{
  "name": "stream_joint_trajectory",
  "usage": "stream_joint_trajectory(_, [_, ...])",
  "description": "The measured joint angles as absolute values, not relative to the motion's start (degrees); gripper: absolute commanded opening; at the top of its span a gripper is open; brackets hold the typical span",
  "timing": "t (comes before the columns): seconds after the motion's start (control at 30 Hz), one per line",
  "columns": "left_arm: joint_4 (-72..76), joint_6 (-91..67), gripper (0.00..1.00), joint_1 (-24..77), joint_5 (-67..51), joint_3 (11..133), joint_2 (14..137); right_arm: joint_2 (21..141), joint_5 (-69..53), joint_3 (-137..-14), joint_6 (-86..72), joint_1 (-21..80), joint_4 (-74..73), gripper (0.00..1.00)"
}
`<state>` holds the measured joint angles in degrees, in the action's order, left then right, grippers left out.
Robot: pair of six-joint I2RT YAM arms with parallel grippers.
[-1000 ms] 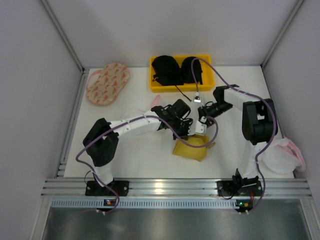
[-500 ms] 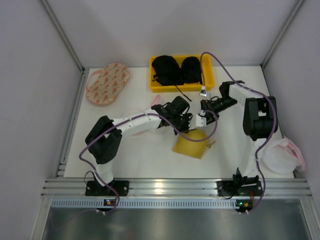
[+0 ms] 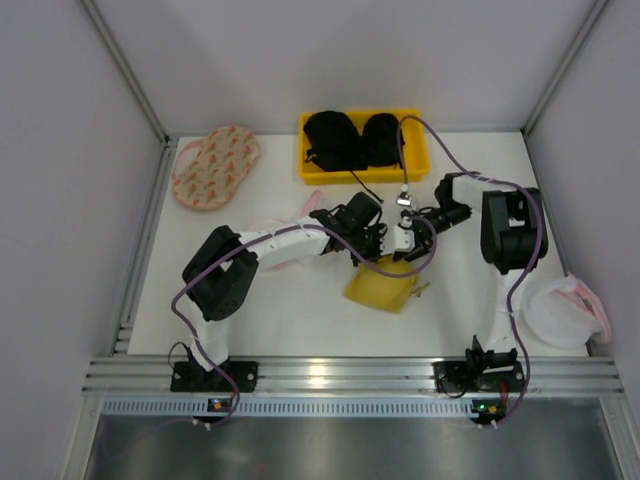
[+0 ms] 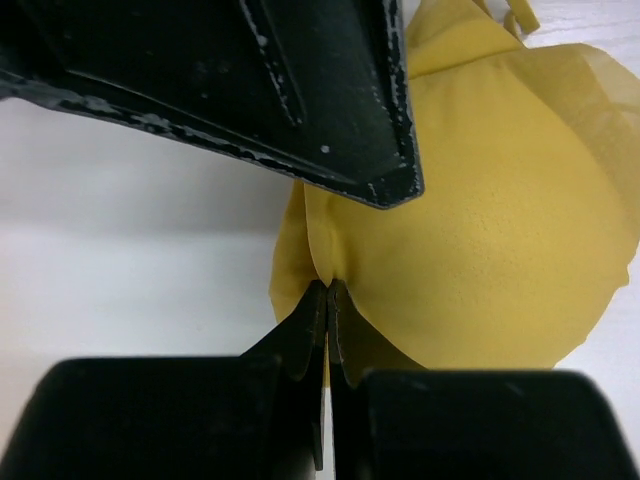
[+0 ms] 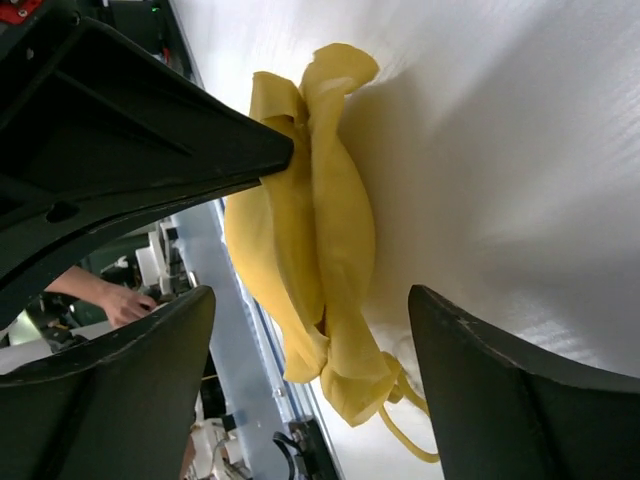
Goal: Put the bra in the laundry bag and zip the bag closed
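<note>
At the middle of the white table (image 3: 300, 325), the left gripper (image 4: 327, 292) is pressed together on an edge of the yellow bra (image 4: 480, 250); both wrist views show us this pinch. The right wrist view shows the right gripper (image 5: 310, 300) spread wide, with the bra before it. Pale grey walls stand around the table. The left elbow is now nearer the middle than one second ago.

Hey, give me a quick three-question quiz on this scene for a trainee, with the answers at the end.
1. True or false: the left gripper is shut on the bra at its edge.
2. The black bras lie: A in the yellow bin, B in the patterned bag, C on bare table.
3. Fill in: the right gripper has its jaws ___.
Key: 1 true; 2 A; 3 open.
</note>
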<state>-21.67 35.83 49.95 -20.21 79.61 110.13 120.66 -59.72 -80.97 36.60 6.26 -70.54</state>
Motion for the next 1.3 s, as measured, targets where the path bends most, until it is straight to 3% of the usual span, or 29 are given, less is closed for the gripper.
stream_joint_trajectory(0.17, [-20.23,34.22,0.00,49.95,-19.18,79.72,110.54,121.54,-60.97,-78.85,37.47,6.59,-70.98,0.64])
stream_joint_trajectory(0.27, [-19.64,32.80,0.00,49.95,-18.52,79.83,110.54,121.58,-61.21,-77.30,36.80,7.16,-70.17,0.34])
stream_joint_trajectory(0.3, [-19.55,32.36,0.00,49.95,-18.46,79.85,110.54,121.60,-61.28,-76.97,36.47,7.38,-69.80,0.16])
stream_joint_trajectory(0.37, [-19.46,31.31,0.11,49.95,-18.26,79.90,110.54,121.60,-61.49,-76.47,35.90,7.64,-69.21,0.01])
stream_joint_trajectory(0.53, [-19.31,27.46,0.55,49.74,-18.02,79.70,109.95,121.56,-61.76,-76.47,35.59,7.70,-68.36,0.00])
stream_joint_trajectory(0.57, [-19.31,25.52,0.71,49.32,-18.22,79.42,109.12,121.43,-61.80,-76.47,35.88,7.70,-68.42,0.00])
stream_joint_trajectory(0.67, [-19.79,18.81,0.98,47.31,-21.32,78.17,104.68,119.96,-62.11,-76.49,37.78,7.70,-68.95,0.00])
stream_joint_trajectory(0.9, [-19.27,4.84,0.98,35.35,-32.14,77.89,88.73,110.52,-62.92,-78.48,43.51,7.73,-73.23,0.00])
stream_joint_trajectory(1.3, [-21.52,2.39,0.98,36.51,-42.59,77.84,82.76,98.94,-57.04,-88.97,54.94,16.64,-75.94,0.00])
